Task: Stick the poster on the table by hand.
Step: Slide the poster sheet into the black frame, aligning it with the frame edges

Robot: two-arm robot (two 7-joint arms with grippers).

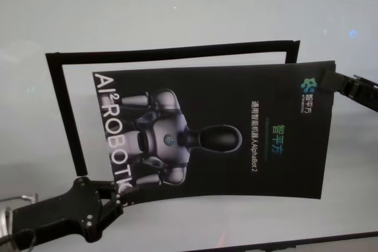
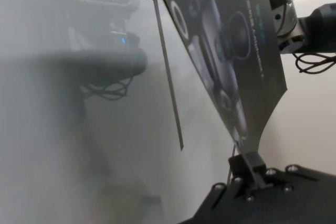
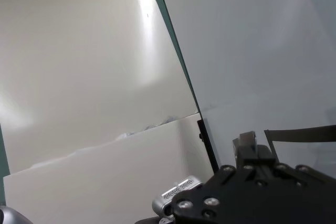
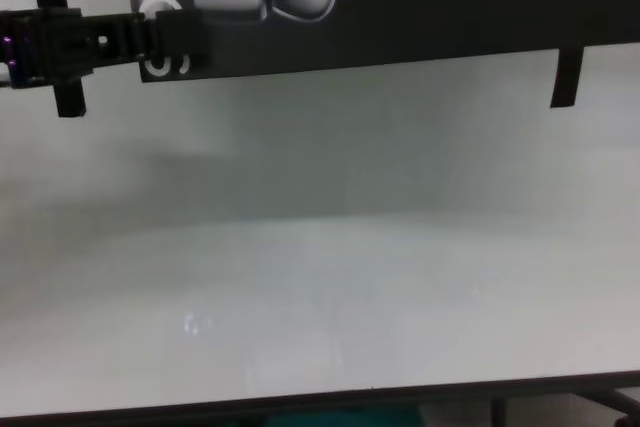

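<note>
The poster [image 1: 224,134] is a black glossy sheet with a grey-white robot picture and white letters. It hangs slightly bowed above the white table [image 1: 177,4]. My left gripper [image 1: 121,196] is shut on its near left corner, by the big letters. The right gripper [image 1: 332,79] is shut on the far right corner, next to the small logo. In the left wrist view the poster [image 2: 231,40] rises tilted from the left gripper [image 2: 244,156]. The right wrist view shows the white table and a black strip beside the right gripper [image 3: 251,148]. In the chest view the left gripper [image 4: 185,42] grips the poster's left edge.
Narrow black strips [image 1: 171,48] lie on the table as a frame, along the far side and down the left [image 1: 65,116], partly under the poster. A strip end [image 4: 566,77] shows in the chest view. The table's dark front edge [image 1: 295,243] runs near me.
</note>
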